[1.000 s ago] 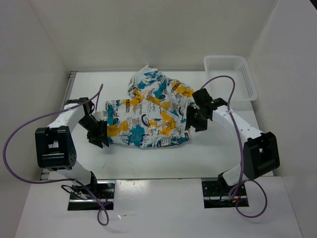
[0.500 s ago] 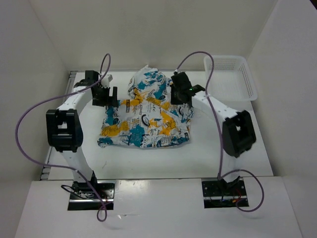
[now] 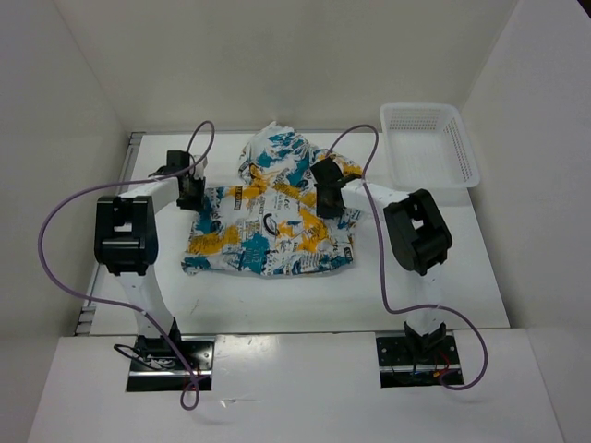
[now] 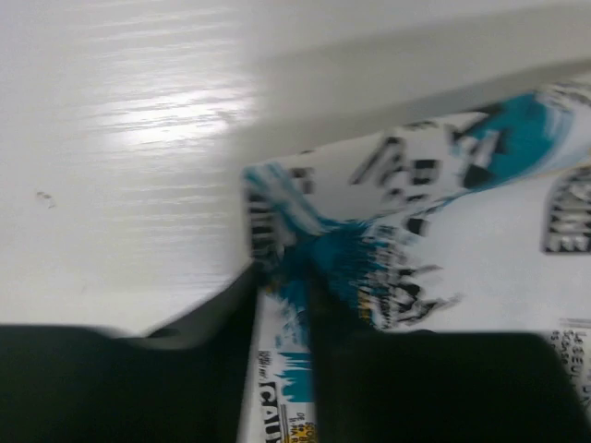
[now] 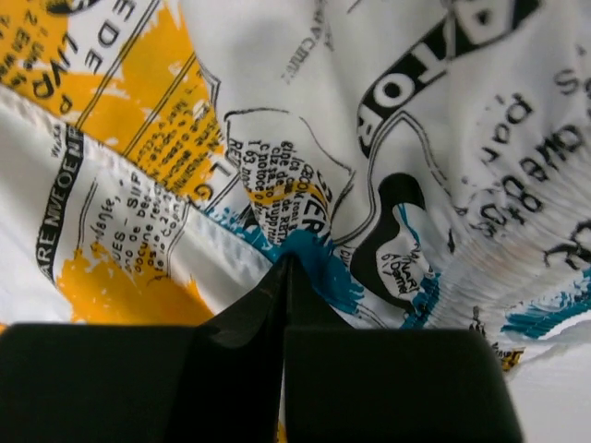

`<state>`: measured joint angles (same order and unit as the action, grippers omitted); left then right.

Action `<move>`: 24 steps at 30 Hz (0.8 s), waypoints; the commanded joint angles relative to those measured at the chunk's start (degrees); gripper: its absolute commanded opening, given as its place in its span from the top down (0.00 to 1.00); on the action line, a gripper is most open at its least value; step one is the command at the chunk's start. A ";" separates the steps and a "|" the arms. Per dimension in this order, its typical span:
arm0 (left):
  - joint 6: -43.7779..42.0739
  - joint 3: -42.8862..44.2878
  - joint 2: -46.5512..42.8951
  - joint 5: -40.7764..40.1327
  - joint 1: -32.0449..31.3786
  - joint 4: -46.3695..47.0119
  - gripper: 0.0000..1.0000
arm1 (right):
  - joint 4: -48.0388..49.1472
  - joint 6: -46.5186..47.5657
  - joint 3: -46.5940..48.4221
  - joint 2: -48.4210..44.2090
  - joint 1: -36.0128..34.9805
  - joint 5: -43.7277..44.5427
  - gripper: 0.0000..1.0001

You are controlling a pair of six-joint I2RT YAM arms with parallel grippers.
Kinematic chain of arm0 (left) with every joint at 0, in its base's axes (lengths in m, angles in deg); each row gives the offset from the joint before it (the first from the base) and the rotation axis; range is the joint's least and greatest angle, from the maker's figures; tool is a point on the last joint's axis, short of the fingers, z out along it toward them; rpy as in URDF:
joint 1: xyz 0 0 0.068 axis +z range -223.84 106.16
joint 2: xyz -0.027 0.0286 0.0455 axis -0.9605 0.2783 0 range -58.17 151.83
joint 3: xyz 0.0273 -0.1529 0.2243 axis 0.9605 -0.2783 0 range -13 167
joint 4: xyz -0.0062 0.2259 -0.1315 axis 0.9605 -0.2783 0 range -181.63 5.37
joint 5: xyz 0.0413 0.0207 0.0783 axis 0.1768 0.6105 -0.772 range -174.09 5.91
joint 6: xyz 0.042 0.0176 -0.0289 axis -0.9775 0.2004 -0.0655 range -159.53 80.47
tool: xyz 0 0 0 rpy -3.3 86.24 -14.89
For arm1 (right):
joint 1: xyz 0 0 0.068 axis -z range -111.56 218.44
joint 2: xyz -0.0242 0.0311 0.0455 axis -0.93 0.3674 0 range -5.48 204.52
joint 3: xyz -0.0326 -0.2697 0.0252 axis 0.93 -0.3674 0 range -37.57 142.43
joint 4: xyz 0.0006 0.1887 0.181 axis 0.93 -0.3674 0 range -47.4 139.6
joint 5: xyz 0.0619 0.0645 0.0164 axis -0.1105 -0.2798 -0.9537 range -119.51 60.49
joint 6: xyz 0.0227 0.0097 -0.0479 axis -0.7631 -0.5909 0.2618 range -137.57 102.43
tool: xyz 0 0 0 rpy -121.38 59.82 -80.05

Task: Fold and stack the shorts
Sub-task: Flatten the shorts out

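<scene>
The shorts (image 3: pixel 268 231) lie rumpled in the middle of the table, white with teal, orange and black print. My left gripper (image 3: pixel 191 189) sits at their far left corner. In the left wrist view a strip of the shorts (image 4: pixel 443 231) runs between the dark fingers (image 4: pixel 212 314) of the left gripper (image 4: pixel 282 277), which is closing on it. My right gripper (image 3: pixel 325 198) rests on the far right part of the cloth. In the right wrist view the right gripper (image 5: pixel 288 263) has its jaws together, pinching a teal fold of the shorts (image 5: pixel 277 111).
A white mesh basket (image 3: pixel 429 143) stands at the back right corner. White walls close in the table at the back and both sides. A bunched part of the cloth rises toward the back wall.
The left arm has swung to the far left corner of the shorts, the right one in onto their right part. The left jaws are closing on the corner; the right jaws closed on the cloth.
</scene>
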<state>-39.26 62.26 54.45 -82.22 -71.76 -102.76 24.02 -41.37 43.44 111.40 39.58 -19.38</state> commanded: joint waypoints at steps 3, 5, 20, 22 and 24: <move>-0.27 -8.02 -3.36 -1.69 -0.07 -1.38 0.94 | -2.19 -4.69 -6.03 -0.95 -0.76 1.73 1.00; -0.27 -12.04 -6.61 -2.31 -0.07 -2.00 1.00 | -2.72 -6.09 -7.27 -2.52 -1.28 1.73 1.00; -0.27 4.04 -14.73 14.64 0.99 -12.28 0.14 | -0.96 3.30 -2.99 -18.79 -4.89 9.36 0.65; -0.27 9.87 -7.53 17.99 0.99 -12.28 0.13 | 0.36 3.92 -0.60 -17.92 -3.40 9.90 0.58; -0.27 18.63 0.97 17.99 -0.50 -12.80 0.12 | 0.10 3.06 3.17 -14.77 0.72 9.29 0.49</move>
<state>-39.32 73.67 46.27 -69.57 -71.28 -115.92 21.70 -39.22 41.43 96.76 35.93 -13.61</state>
